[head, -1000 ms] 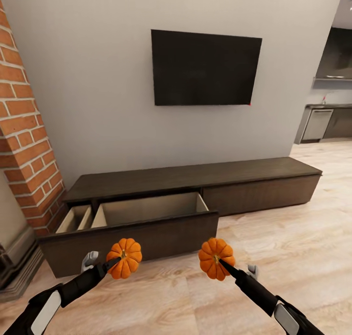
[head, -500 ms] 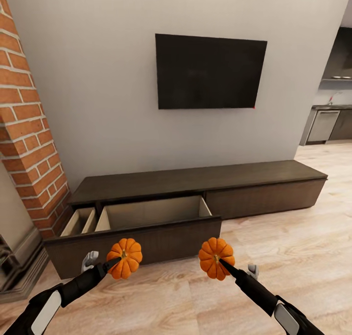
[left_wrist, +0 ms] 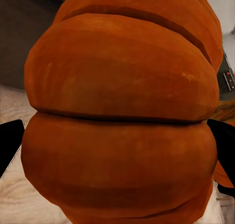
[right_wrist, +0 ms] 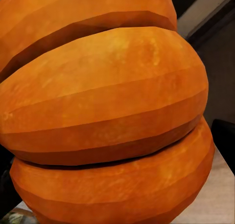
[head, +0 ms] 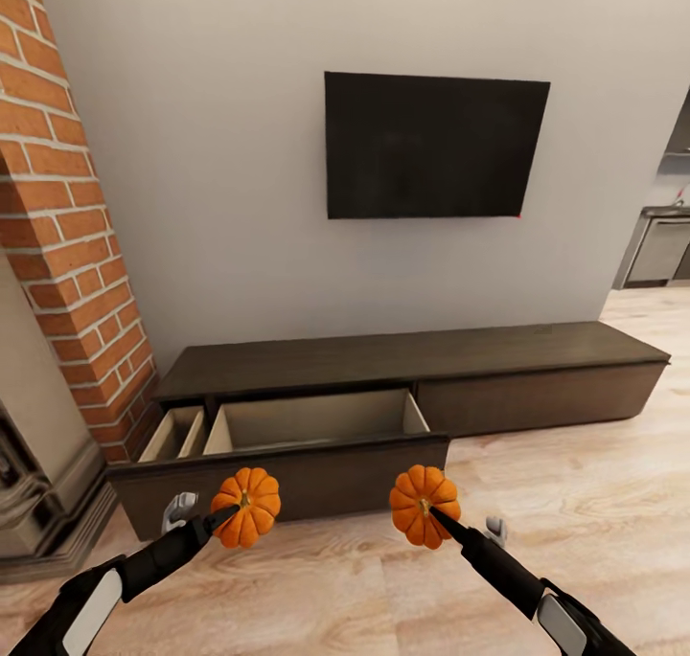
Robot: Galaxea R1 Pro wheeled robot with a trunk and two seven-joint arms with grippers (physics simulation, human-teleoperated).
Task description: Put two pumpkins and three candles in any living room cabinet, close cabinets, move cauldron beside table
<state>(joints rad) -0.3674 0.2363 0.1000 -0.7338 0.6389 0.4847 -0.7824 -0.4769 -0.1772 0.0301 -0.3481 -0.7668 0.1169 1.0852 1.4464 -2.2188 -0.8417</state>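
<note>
In the head view I hold two orange ribbed pumpkins above the floor, in front of the cabinet. My left gripper (head: 230, 514) is shut on the left pumpkin (head: 249, 505). My right gripper (head: 431, 512) is shut on the right pumpkin (head: 418, 495). Each wrist view is close up on its pumpkin (left_wrist: 122, 111) (right_wrist: 103, 111), with dark fingertips (left_wrist: 10, 145) at the sides. The long dark-brown cabinet (head: 402, 354) stands against the wall, its wide left drawer (head: 307, 421) pulled out and showing a pale tan inside. The candles, cauldron and table are out of view.
A black TV (head: 436, 146) hangs on the grey wall above the cabinet. A red brick chimney (head: 67, 235) and a fireplace base (head: 38, 503) stand at the left. Kitchen units (head: 661, 249) show far right. Wood floor (head: 575, 503) spreads to the right.
The whole picture has shifted: the cabinet and TV sit further right and slightly lower than before, so the camera has moved. Both pumpkins stay held in the same place in view.
</note>
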